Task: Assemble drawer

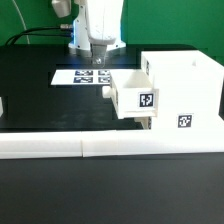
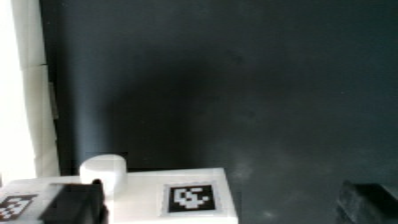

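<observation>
The housing (image 1: 180, 92) stands on the black bench (image 1: 40, 100), one tray (image 1: 133, 92) partly slid inside. The fingers (image 1: 97, 60) hover over the marker board (image 1: 85, 76), apart from the tray; they are open.

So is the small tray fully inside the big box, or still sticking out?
Sticking out. In the exterior view the tray juts from the left side of the box, with its tagged face in view.

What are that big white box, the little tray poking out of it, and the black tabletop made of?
The housing looks like white moulded plastic: thick, smooth, matte walls, uniform colour. The tray, partly slid in, matches it; its black-and-white tag looks printed or stuck on. The table seems covered in a dull black sheet, perhaps cloth or matte board; the pictures are too soft to tell.
</observation>
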Motion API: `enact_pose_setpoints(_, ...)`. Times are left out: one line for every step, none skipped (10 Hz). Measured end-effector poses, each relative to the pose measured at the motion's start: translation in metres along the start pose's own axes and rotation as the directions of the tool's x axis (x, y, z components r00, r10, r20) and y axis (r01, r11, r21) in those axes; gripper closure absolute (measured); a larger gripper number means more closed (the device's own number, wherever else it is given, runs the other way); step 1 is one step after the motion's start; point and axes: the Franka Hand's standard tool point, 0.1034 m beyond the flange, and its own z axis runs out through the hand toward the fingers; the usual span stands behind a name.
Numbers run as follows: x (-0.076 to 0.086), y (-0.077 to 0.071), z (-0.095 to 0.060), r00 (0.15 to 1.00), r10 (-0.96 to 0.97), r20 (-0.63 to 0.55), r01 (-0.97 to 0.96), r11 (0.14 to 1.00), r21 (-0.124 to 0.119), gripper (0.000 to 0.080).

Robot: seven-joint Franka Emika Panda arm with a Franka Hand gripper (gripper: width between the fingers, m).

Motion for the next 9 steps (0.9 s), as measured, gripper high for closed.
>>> enact_pose_setpoints(-0.005, 0.000, 0.005, 0.999, -0.032, -0.002, 0.032, 0.999, 0.008, 0.0151)
enact_pose_setpoints(-0.008, 0.003, 0.009, 0.999, -0.040, -0.003, 0.040, 0.999, 0.030, 0.0151)
enact_pose_setpoints(-0.009, 0.008, 0.011, 0.998, -0.068, -0.005, 0.068, 0.997, 0.032, 0.0151)
enact_pose_setpoints(-0.008, 0.007, 0.012, 0.998, -0.065, -0.005, 0.065, 0.997, 0.033, 0.0151)
enact_pose_setpoints(-0.008, 0.007, 0.013, 0.998, -0.065, -0.005, 0.065, 0.997, 0.034, 0.0151)
enact_pose_setpoints(-0.008, 0.007, 0.013, 0.998, -0.065, -0.006, 0.065, 0.997, 0.035, 0.0151)
enact_pose_setpoints(-0.009, 0.007, 0.013, 0.998, -0.068, -0.008, 0.068, 0.997, 0.035, 0.0151)
enact_pose_setpoints(-0.015, 0.006, 0.014, 0.998, -0.069, -0.011, 0.069, 0.997, 0.036, 0.0151)
enact_pose_setpoints(-0.019, 0.005, 0.016, 0.997, -0.071, -0.011, 0.071, 0.997, 0.040, 0.0151)
